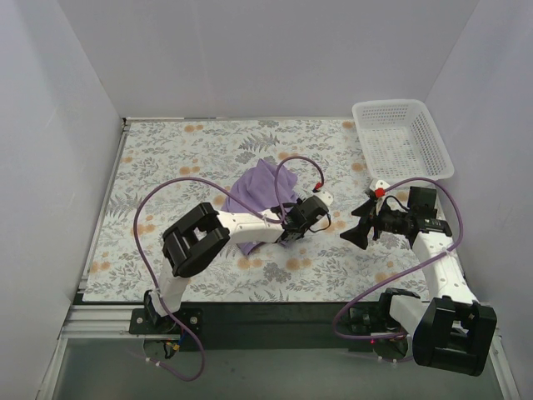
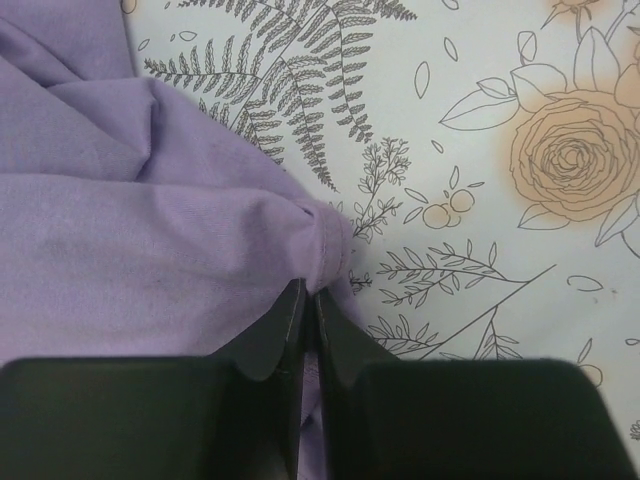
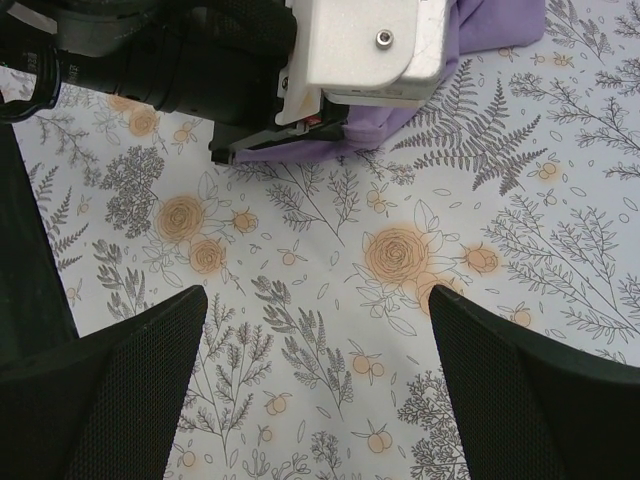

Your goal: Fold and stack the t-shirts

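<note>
Left claw (image 2: 306, 296) pinched on t-shirt (image 2: 130, 240) hem, right claw (image 3: 318, 300) wide open, empty. Grab step; next: lift, spread flat.

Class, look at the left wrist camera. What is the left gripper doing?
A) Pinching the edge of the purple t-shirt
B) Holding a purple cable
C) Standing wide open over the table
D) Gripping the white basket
A: in the left wrist view the left gripper has its two fingers pressed together on a bunched bit of hem of the purple t-shirt.
</note>
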